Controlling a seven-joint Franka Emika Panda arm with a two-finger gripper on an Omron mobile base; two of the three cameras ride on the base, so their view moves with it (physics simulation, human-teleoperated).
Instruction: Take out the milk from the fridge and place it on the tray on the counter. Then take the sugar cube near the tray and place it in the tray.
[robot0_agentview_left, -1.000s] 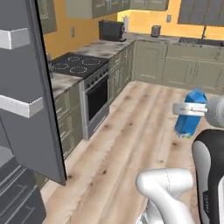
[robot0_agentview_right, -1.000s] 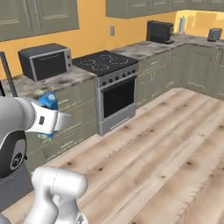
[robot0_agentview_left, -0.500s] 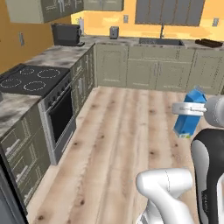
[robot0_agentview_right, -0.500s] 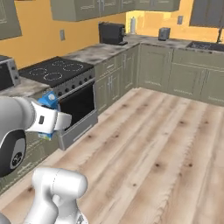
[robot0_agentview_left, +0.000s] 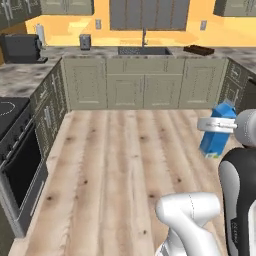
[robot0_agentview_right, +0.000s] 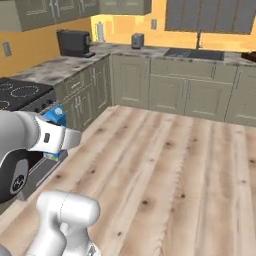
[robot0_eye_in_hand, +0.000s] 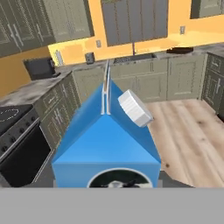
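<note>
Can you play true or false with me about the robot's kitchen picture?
1. The gripper holds the milk up in the air. True.
2. The milk carton is red. False: it is blue, with a white cap.
3. The tray sits on the far counter, right of the sink. True.
4. The milk already stands on the tray. False: it is above the wooden floor, far from the tray.
5. The floor is covered in green carpet. False: it is pale wood planks.
</note>
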